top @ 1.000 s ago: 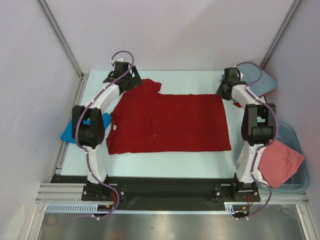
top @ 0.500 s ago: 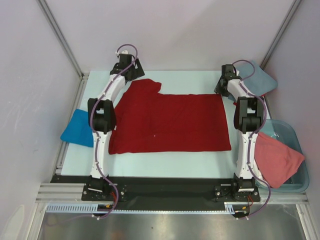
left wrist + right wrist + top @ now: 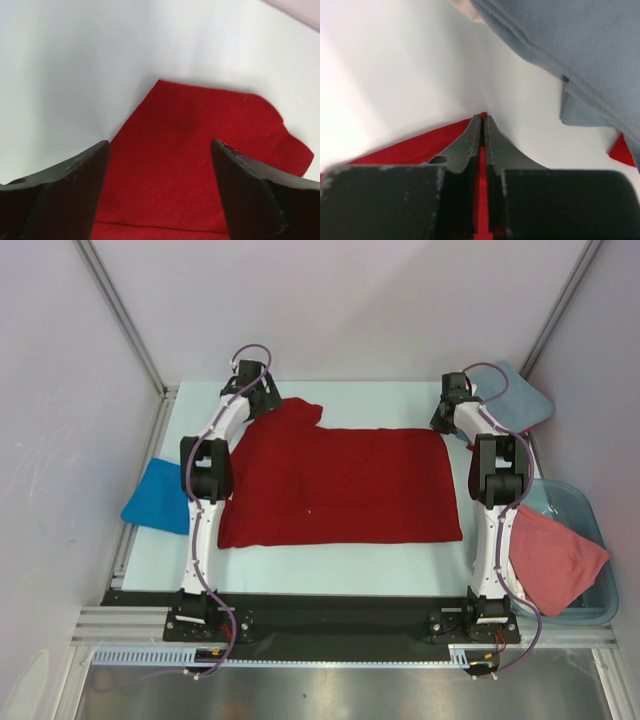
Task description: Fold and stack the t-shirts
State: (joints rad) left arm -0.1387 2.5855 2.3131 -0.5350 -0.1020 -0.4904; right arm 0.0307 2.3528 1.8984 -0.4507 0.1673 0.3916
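Crimson t-shirt (image 3: pixel 340 485) is lying flat on the bench (image 3: pixel 330 565). Right fingers (image 3: pixel 470 145) are pinching shut on its far right corner, while left fingers (image 3: pixel 75 185) are hanging wide open over the far left sleeve (image 3: pixel 200 150), gripping nothing, likely readying a paired fold.

Top view. Pale table (image 3: pixel 340 565) fills the centre of the frame, enclosed by plain white walls (image 3: pixel 340 300). Aluminium profile uprights (image 3: pixel 120 320) run diagonally from the upper corners down to the table's far corners. A translucent blue tub (image 3: pixel 585 502) sits at the right edge, just beside the table. A black mounting strip (image 3: pixel 340 618) spans the table's near edge; below it, a white slotted cable duct (image 3: pixel 140 653) and a brushed metal surface (image 3: pixel 330 695) along the bottom.
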